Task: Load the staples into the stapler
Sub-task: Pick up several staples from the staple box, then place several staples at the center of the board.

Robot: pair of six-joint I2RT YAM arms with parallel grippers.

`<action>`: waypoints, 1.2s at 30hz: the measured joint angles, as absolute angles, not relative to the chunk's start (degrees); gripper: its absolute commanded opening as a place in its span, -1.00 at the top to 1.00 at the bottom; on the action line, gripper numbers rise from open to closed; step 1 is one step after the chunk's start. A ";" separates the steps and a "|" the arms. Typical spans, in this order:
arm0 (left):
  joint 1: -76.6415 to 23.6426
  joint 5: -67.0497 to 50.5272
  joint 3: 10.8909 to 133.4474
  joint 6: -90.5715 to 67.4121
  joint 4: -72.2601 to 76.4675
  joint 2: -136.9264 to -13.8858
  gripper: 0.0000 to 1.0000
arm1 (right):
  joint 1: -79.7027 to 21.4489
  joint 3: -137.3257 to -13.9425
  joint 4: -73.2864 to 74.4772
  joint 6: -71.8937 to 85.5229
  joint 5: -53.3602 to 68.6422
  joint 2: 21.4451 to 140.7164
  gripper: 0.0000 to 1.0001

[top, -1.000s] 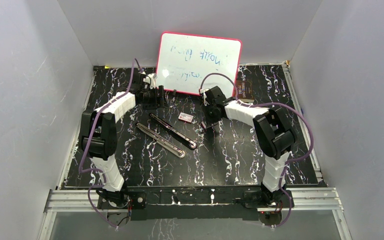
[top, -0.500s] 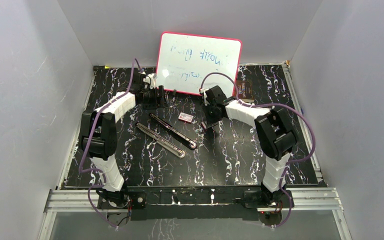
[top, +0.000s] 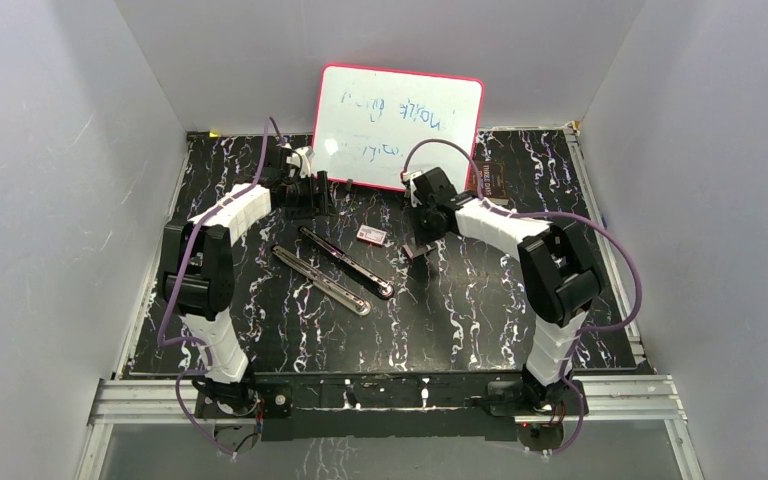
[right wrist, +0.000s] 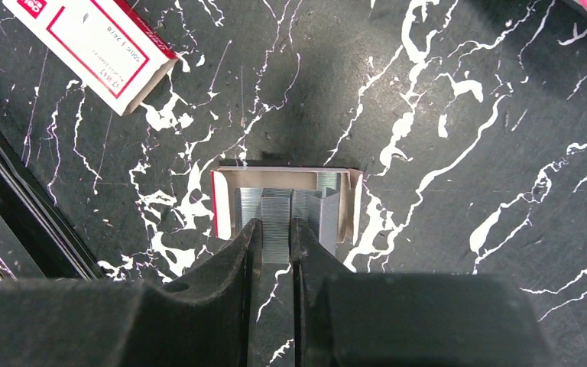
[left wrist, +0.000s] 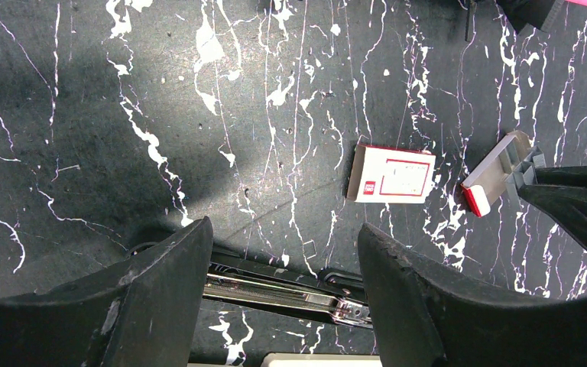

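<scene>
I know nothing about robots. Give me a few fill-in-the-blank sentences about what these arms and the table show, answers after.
The right gripper has its jaws closed on a strip of ____ in the little tray.
The left gripper holds its jaws ____, the stapler showing between them.
The white box has a label with a ____ border.
Missing words: staples; open; red.

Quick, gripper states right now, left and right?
Left gripper: open, empty, above the slim black stapler.
Right gripper: closed on a thin silvery-grey strip of staples in its small cardboard tray.
</scene>
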State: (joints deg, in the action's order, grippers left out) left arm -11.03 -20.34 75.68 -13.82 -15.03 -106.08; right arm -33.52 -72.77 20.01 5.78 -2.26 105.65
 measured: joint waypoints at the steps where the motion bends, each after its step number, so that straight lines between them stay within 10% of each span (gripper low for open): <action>1: -11.03 -20.32 75.68 -13.82 -15.03 -106.08 -0.36 | -33.52 -72.77 20.12 5.78 -2.35 105.47 0.65; 30: -11.03 -20.36 75.68 -13.87 -15.03 -106.08 -0.35 | -40.49 -61.91 26.65 7.27 -10.20 94.35 0.63; 36: -11.03 -20.38 75.68 -13.87 -15.03 -106.08 -0.35 | -42.85 -55.22 23.31 9.13 -10.04 92.12 0.35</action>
